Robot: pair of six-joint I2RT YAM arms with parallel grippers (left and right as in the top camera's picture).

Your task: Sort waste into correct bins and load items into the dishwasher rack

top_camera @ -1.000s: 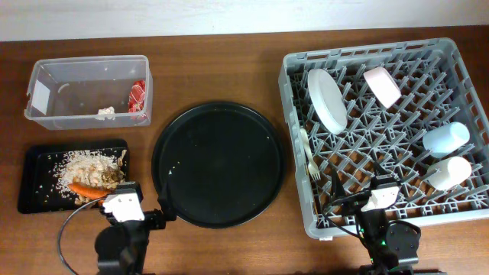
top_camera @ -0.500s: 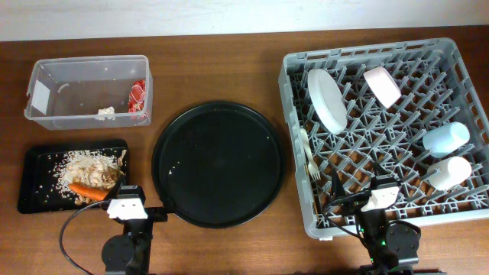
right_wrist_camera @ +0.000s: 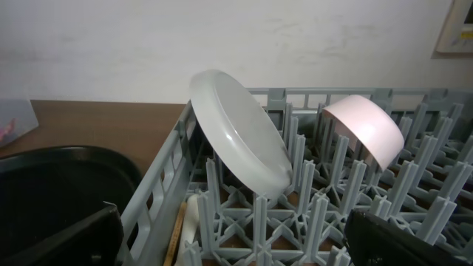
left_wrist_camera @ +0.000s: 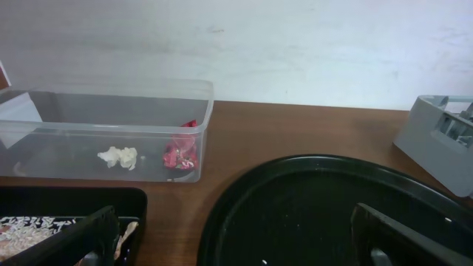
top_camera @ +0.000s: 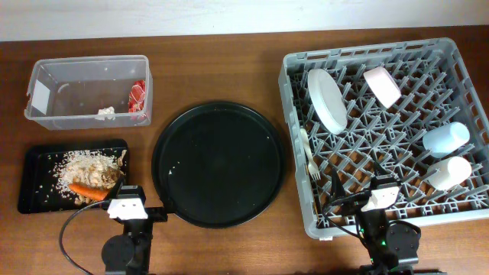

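Note:
The grey dishwasher rack (top_camera: 458,53) holds the pale plate (top_camera: 327,99), pinkish bowl (top_camera: 381,85), light-blue cup (top_camera: 445,138), white cup (top_camera: 448,172) and white fork (top_camera: 309,156). The clear tub (top_camera: 46,76) holds a red-and-white wrapper (top_camera: 137,95) and a white paper scrap (top_camera: 105,113). The black rectangular tray (top_camera: 34,179) holds rice-like bits (top_camera: 88,164), a carrot (top_camera: 85,189) and a brown lump (top_camera: 112,176). My left gripper (left_wrist_camera: 236,247) is open and empty at the front edge between that tray and the round tray. My right gripper (right_wrist_camera: 236,244) is open and empty at the rack's front.
A large round black tray (top_camera: 218,164) lies in the middle with a few tiny crumbs on it. In the right wrist view the plate (right_wrist_camera: 240,133) and bowl (right_wrist_camera: 366,129) lean on the rack's pegs. A pale wall runs behind the table.
The left arm shifted a little and turned slightly between one second ago and half a second ago; it has held still since. The right arm has not moved.

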